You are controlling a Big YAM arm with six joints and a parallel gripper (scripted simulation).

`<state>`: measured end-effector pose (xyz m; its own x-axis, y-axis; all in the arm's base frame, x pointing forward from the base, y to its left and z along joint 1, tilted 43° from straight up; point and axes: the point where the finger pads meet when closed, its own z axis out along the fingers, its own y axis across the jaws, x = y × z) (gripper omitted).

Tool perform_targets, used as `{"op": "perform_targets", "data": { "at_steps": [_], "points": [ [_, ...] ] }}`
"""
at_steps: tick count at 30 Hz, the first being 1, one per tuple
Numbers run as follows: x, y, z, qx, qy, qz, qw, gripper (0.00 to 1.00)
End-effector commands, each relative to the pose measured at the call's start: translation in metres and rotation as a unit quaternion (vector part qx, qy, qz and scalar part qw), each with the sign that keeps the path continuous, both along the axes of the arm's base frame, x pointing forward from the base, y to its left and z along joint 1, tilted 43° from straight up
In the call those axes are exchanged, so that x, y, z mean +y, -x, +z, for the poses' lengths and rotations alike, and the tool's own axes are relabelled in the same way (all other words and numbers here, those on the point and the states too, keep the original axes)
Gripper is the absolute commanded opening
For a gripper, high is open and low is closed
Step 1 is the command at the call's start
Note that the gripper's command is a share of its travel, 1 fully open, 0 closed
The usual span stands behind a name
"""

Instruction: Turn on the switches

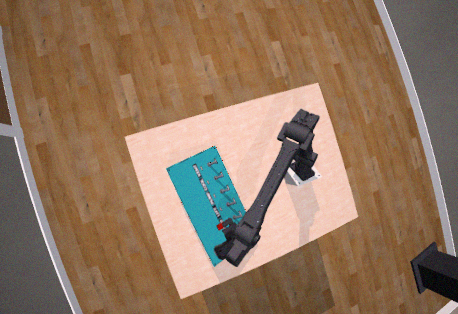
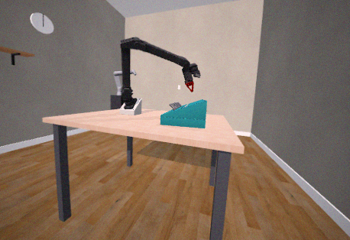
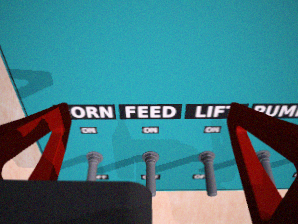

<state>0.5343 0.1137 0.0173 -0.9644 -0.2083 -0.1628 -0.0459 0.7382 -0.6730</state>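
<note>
The teal wedge-shaped console stands on the table. My gripper is open and empty. It hovers above the console's end of the switch row, clear of it. In the wrist view the labels HORN, FEED, LIFT and PUMP show. The HORN lever, the FEED lever, the LIFT lever and the PUMP lever all lean to the OFF side. The LIFT lever sits just inside my right finger. The COOL label is out of the wrist view.
The arm's base is mounted on the table beside the console. The console's near corner lies close to the table's edge. A dark box stands on the floor off the table.
</note>
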Motion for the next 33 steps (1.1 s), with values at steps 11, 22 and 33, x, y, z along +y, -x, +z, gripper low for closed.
{"op": "perform_targets", "data": {
  "at_steps": [11, 22, 33],
  "points": [
    [0.0091, -0.0118, 0.0198, -0.021, -0.009, 0.010, 1.000, 1.00],
    [0.0091, -0.0118, 0.0197, -0.021, -0.009, 0.010, 1.000, 1.00],
    [0.0091, -0.0118, 0.0197, -0.021, -0.009, 0.010, 1.000, 1.00]
  ]
}}
